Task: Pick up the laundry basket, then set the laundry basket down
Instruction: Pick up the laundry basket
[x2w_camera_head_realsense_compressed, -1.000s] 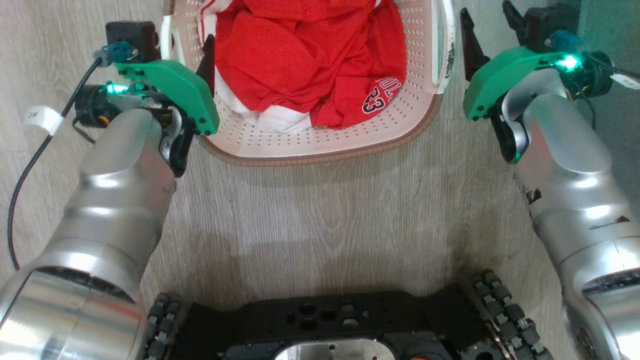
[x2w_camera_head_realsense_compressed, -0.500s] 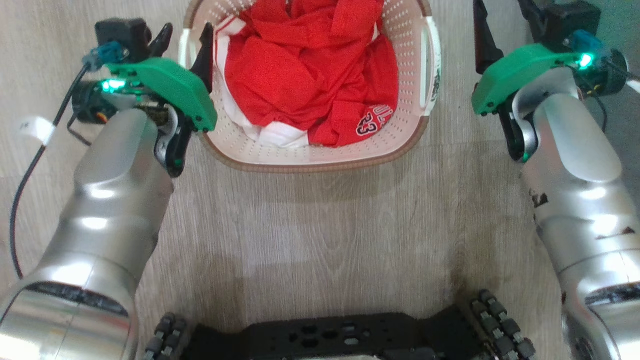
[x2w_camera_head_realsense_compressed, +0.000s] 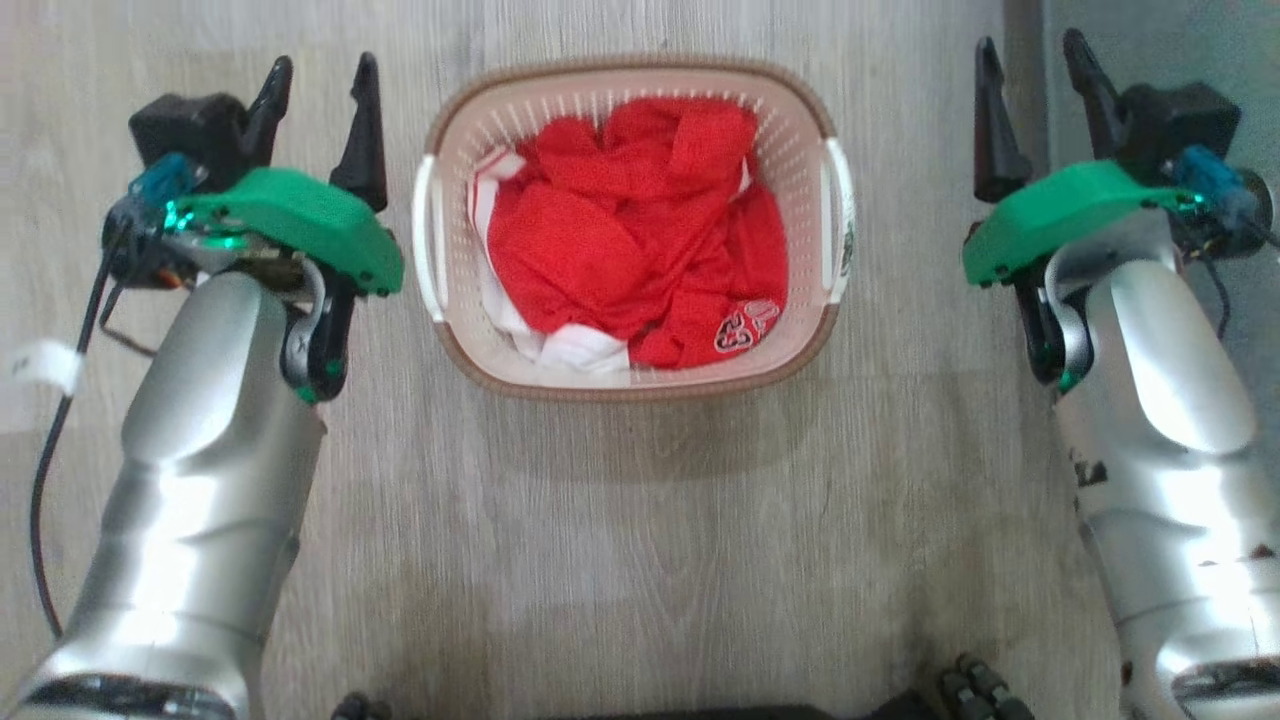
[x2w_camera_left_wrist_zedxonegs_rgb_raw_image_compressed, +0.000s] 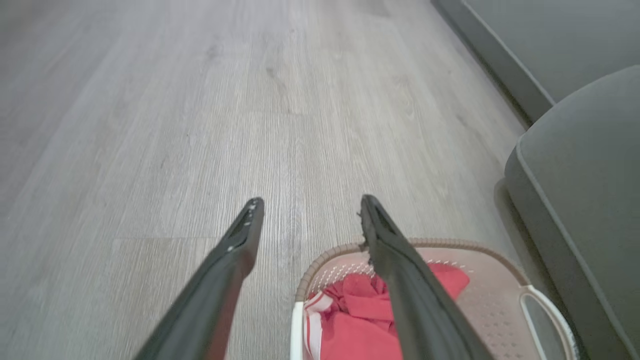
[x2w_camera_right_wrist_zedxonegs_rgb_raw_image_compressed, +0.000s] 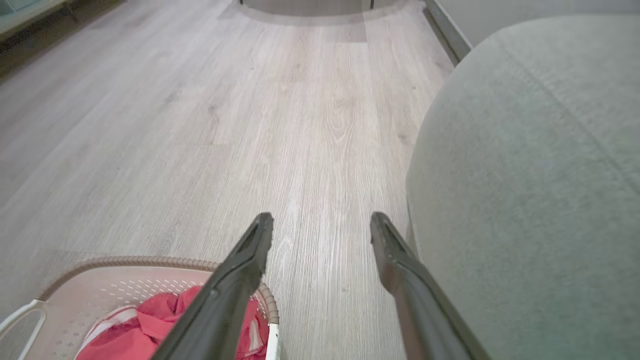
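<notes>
Since the laundry basket stands on the wood floor squarely between the two arms, with neither hand touching it, what matters for a lift is the sideways gap on each side. The left gripper has its fingers spread wide and holds nothing. It sits just beside the basket's left handle, and in the left wrist view the basket lies low and to the right, partly behind the inner finger. The right gripper is equally wide and empty but stands farther out from the right handle. In its wrist view the basket lies low to the left, and a grey cushioned seat is close on the other side. The basket seems to run a little longer from side to side than front to back, though the viewing angle makes that uncertain. Its two white handles are at the ends facing the arms, and red-and-white clothes are heaped inside. The left arm is the nearer one, so I judge that a two-handed grasp needs both hands to move inward and down, the right travelling more. The fingers point along the handles, past the basket, and it takes a move down as well as sideways to reach them.
</notes>
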